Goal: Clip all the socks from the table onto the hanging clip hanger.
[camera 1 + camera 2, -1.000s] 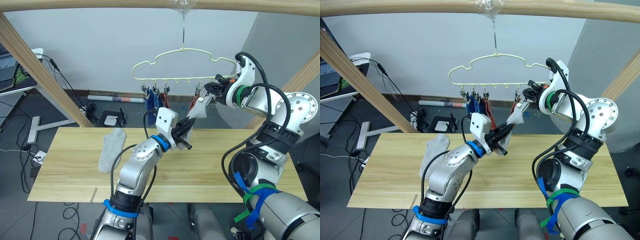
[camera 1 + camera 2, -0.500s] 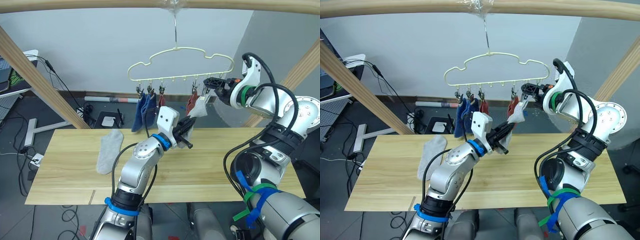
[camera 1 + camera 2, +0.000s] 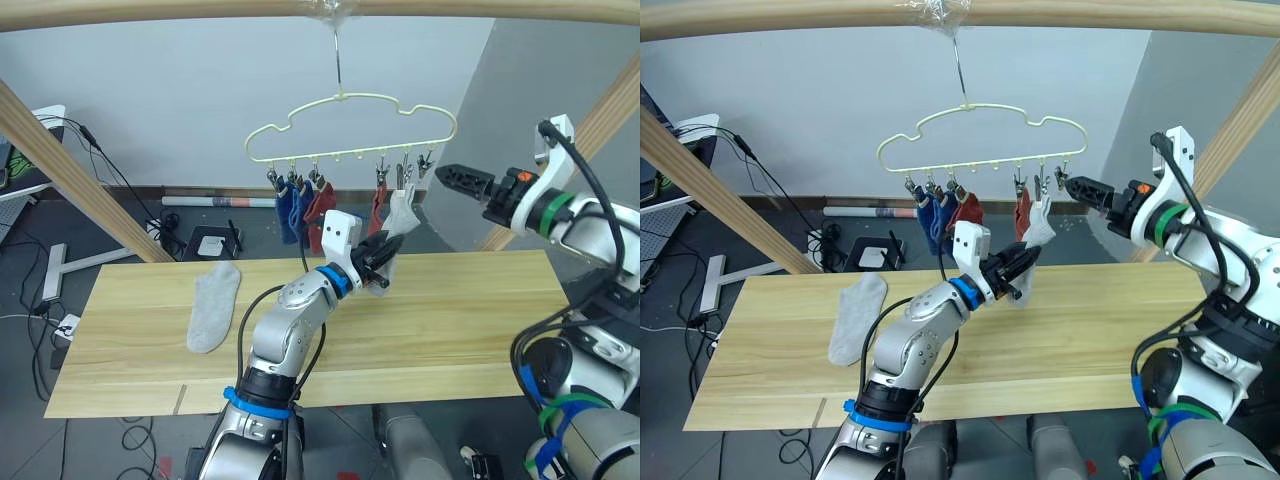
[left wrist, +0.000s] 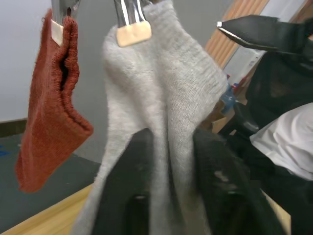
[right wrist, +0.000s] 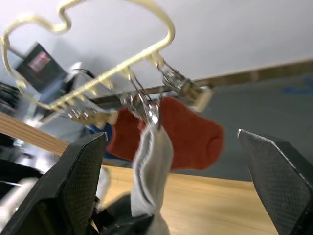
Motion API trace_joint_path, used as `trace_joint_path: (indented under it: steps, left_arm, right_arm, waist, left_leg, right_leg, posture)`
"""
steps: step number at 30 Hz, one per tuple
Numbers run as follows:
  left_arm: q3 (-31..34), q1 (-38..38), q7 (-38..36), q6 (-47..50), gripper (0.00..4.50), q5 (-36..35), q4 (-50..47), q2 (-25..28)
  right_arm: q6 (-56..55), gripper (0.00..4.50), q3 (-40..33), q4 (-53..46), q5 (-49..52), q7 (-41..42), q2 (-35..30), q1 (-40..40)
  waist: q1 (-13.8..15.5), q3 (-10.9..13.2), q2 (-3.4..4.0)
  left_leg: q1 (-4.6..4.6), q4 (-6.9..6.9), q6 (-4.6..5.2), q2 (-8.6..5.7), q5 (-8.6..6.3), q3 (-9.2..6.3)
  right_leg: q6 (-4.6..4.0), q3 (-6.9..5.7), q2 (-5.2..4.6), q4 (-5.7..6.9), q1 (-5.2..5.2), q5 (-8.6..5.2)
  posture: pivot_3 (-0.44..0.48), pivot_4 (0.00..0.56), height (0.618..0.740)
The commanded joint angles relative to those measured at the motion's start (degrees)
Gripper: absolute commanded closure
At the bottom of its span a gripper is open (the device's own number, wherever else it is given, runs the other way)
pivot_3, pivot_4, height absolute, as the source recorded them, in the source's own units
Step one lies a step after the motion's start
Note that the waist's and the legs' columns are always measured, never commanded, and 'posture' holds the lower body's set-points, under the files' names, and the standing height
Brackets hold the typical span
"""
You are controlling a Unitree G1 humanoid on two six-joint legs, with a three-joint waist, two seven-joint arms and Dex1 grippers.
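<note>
Left claw (image 3: pixel 385 262): I am holding the lower end of a grey sock (image 3: pixel 398 215) pinched between the fingers, above the table's (image 3: pixel 470 320) far middle. Sock's upper end is sitting in the fifth clip of the hanger (image 3: pixel 350 125), just right of a red sock (image 3: pixel 379 206); long axis is running up and slightly right from claw to clip.

Right claw (image 3: pixel 447 176): I am keeping it spread wide and empty, level with the clip row, just right of the hanger's right end.

Hanger stock: two blue socks (image 3: pixel 288 208) and another red one (image 3: pixel 318 203) are hanging at the left clips; the rightmost clip (image 3: pixel 425 162) is hanging empty.

Table stock: one grey sock (image 3: pixel 214 305) is lying flat at the left, long axis running near to far, well apart from both claws. It lies down and left of the left claw, so I am judging the left arm the nearer for that pick once its fingers let go.
</note>
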Motion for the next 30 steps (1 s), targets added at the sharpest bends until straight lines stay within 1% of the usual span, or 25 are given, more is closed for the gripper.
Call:
trace_joint_path:
  steps: [1, 3, 5, 6, 7, 10, 12, 14, 15, 18, 20, 23, 25, 30]
  left_arm:
    - [0.2, -0.5, -1.2, -1.2, 1.8, -0.4, 0.6, 0.4]
    - [0.4, -0.5, -1.3, -1.1, 1.18, -0.4, 0.8, 0.8]
    - [0.7, 0.2, -1.4, -0.4, 0.56, -0.3, 0.6, 2.2]
    - [0.8, 1.1, -1.5, 0.6, 0.24, -0.4, -0.5, 3.6]
    - [0.9, 1.7, -1.6, 1.3, 0.04, -0.4, -1.3, 4.5]
    - [1.4, 4.2, -3.2, 4.5, 0.04, -2.0, -6.5, 8.8]
    - [3.1, 5.8, -4.8, 5.6, 0.04, -2.6, -11.5, 13.3]
    - [4.9, 6.6, -5.8, 5.9, 0.04, -3.2, -14.9, 17.2]
    - [5.7, 6.5, -6.6, 6.0, 0.04, -3.5, -16.2, 19.2]
    - [9.3, 5.7, -8.1, 8.0, 0.0, -5.5, -19.7, 24.9]
    - [11.9, 5.2, -9.0, 10.4, 0.0, -8.1, -23.1, 28.4]
    - [13.4, 4.8, -8.7, 12.6, 0.0, -10.6, -26.3, 30.7]
    - [13.5, 4.7, -8.6, 12.3, 0.0, -10.6, -27.8, 31.7]
    - [13.3, 4.0, -7.9, 11.0, 0.0, -9.8, -29.4, 32.1]
  right_arm:
    - [-7.1, 0.0, 6.1, -10.6, -4.5, 2.4, -1.0, 6.1]
    - [-10.9, 0.0, 9.2, -13.3, -7.5, 3.5, -1.5, 9.2]
    - [-15.3, 0.0, 11.3, -16.0, -10.3, 2.0, 1.7, 12.0]
    - [-18.9, 0.0, 14.9, -18.1, -14.1, 2.1, 1.9, 14.3]
    - [-21.5, 0.0, 17.4, -19.4, -16.9, 2.4, 2.0, 15.9]
    - [-30.2, 0.0, 25.3, -20.9, -25.9, 4.9, 1.2, 20.7]
    - [-36.3, 0.0, 29.9, -20.4, -32.3, 6.0, 0.5, 22.6]
    - [-40.6, 0.0, 31.7, -19.3, -36.7, 5.7, 1.4, 23.6]
    - [-42.4, 0.0, 32.1, -18.6, -38.2, 6.0, 2.0, 23.9]
    - [-48.0, 0.61, 34.9, -16.6, -44.3, 7.2, 2.0, 24.2]
    - [-50.1, 1.28, 35.9, -14.9, -47.0, 6.7, 3.4, 23.5]
    - [-52.6, 1.28, 37.0, -13.1, -50.2, 7.7, 4.6, 22.4]
    - [-53.9, 1.28, 37.2, -11.8, -51.7, 8.2, 5.6, 21.7]
    - [-56.2, 1.28, 37.2, -8.9, -54.2, 9.5, 8.0, 20.5]
  waist:
    - [-0.2, 0.0, 0.0]
    - [-0.4, 0.0, 0.0]
    - [-0.4, 0.0, 0.0]
    - [-0.4, 0.0, 0.0]
    - [-0.4, 0.0, 0.0]
    - [-0.4, 0.0, 0.0]
    - [-0.4, 0.0, 0.0]
    - [-0.3, 0.0, 0.0]
    - [-0.2, 0.0, 0.0]
    - [0.0, 0.0, -0.01]
    - [0.1, 0.0, -0.02]
    - [0.3, 0.0, -0.03]
    - [0.6, 0.0, -0.03]
    - [1.2, 0.0, -0.02]
  left_leg:
    - [0.0, 0.0, 0.0, 0.0, 0.0, 0.01]
    - [0.0, 0.0, 0.0, 0.0, 0.0, 0.06]
    - [0.02, 0.01, -0.01, 0.0, 0.01, 0.07]
    - [0.03, 0.0, -0.01, 0.01, 0.01, 0.06]
    - [0.05, 0.0, -0.01, 0.02, 0.01, 0.06]
    - [0.06, -0.02, -0.01, 0.02, 0.01, 0.07]
    - [0.04, -0.02, -0.02, 0.02, 0.01, 0.07]
    - [0.04, -0.01, -0.02, 0.04, 0.01, 0.07]
    - [0.04, -0.01, -0.02, 0.04, 0.01, 0.06]
    - [0.06, 0.0, -0.03, 0.04, 0.02, 0.05]
    - [0.06, 0.0, -0.03, 0.04, 0.02, 0.06]
    - [0.05, -0.03, -0.03, 0.05, 0.02, 0.05]
    - [0.04, -0.03, -0.03, 0.05, 0.02, 0.05]
    - [0.05, -0.03, -0.03, 0.06, 0.02, 0.04]
  right_leg:
    - [0.01, 0.02, 0.0, 0.0, -0.01, 0.0]
    - [0.04, 0.06, 0.0, 0.0, -0.03, 0.01]
    - [0.07, 0.07, 0.0, 0.02, -0.05, 0.02]
    - [0.08, 0.07, 0.02, 0.02, -0.04, 0.03]
    - [0.08, 0.08, 0.03, 0.02, -0.03, 0.03]
    - [0.08, 0.1, 0.03, 0.0, -0.03, 0.02]
    - [0.08, 0.1, 0.03, 0.0, -0.05, 0.02]
    - [0.08, 0.09, 0.03, 0.01, -0.06, 0.02]
    - [0.08, 0.09, 0.03, 0.02, -0.07, 0.02]
    - [-0.05, 0.09, 0.03, 0.01, -0.04, -0.05]
    - [-0.08, 0.09, 0.02, 0.0, -0.04, -0.07]
    - [0.03, 0.08, 0.02, 0.0, -0.05, -0.01]
    - [0.05, 0.08, 0.01, -0.01, -0.05, 0.01]
    - [0.04, 0.06, 0.02, 0.01, -0.05, 0.01]
  posture:
    - [-0.096, 0.264, 0.74]
    - [-0.097, 0.264, 0.74]
    - [-0.096, 0.266, 0.74]
    - [-0.096, 0.266, 0.74]
    - [-0.096, 0.266, 0.74]
    - [-0.08, 0.265, 0.74]
    - [-0.063, 0.266, 0.74]
    - [-0.063, 0.266, 0.74]
    - [-0.023, 0.267, 0.74]
    - [0.004, 0.266, 0.74]
    - [0.013, 0.264, 0.74]
    - [0.03, 0.264, 0.74]
    - [0.038, 0.261, 0.74]
    - [0.044, 0.262, 0.74]
